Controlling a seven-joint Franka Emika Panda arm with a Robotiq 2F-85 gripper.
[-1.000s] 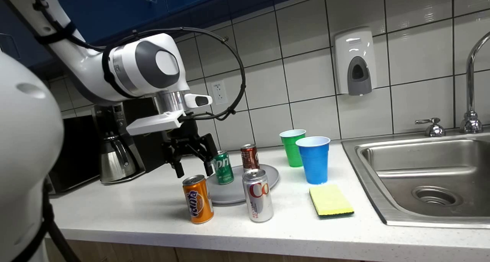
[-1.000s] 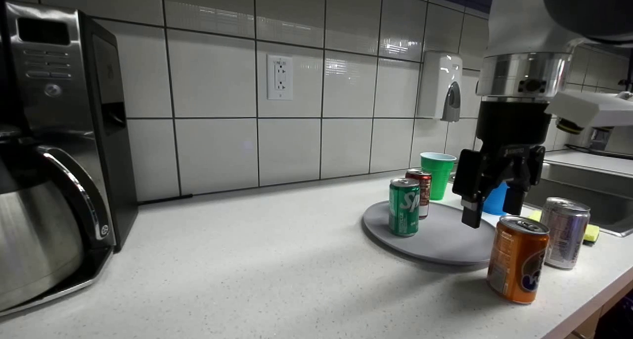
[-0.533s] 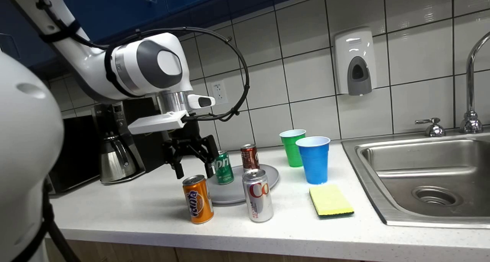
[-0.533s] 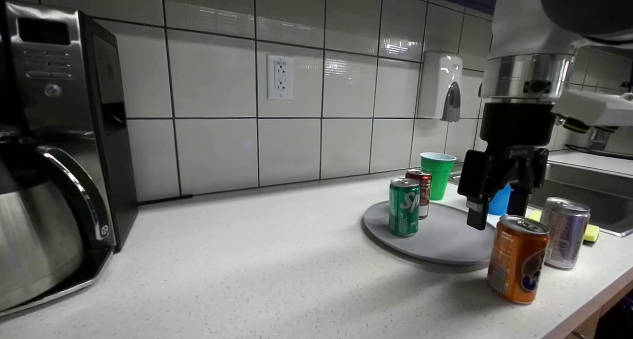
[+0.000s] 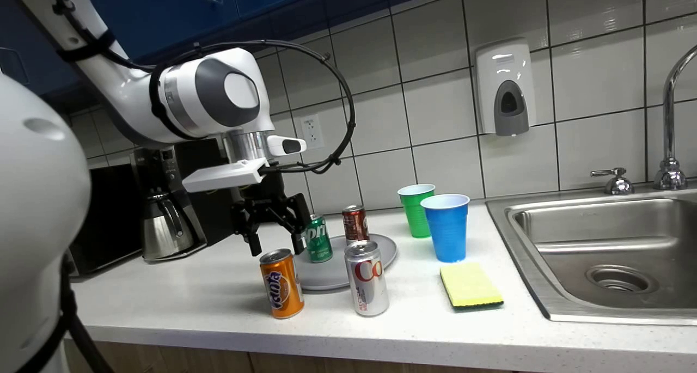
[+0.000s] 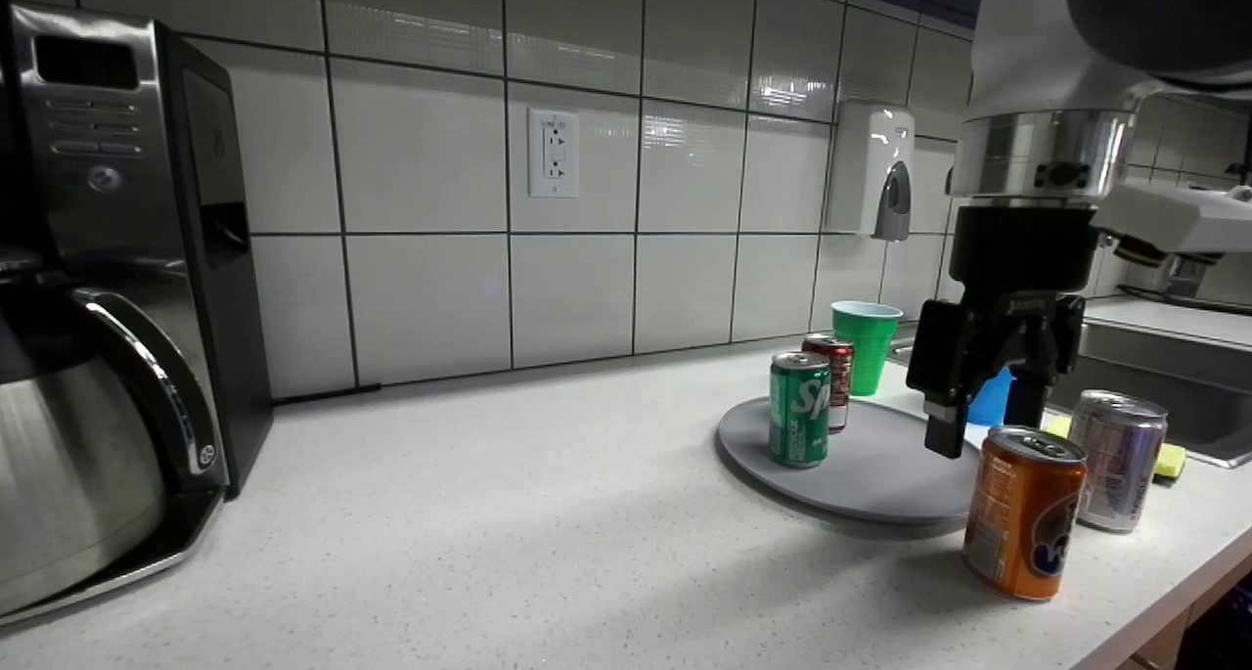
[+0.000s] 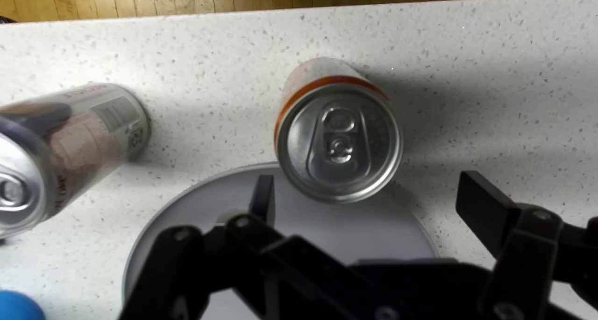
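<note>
Over the counter [image 5: 185, 294], the wrist [image 5: 245, 144] points down—jaws wide, near an orange can [image 5: 282, 284].

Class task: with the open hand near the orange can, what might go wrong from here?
1. In the wrist view the orange can looks nearer one finger of the open hand; lowering now might tip it.
2. The can stands towards the counter edge, so a push could perhaps send it over.
3. The silver can stands beside it, a gap between, and might be knocked if it topples that way.
</note>
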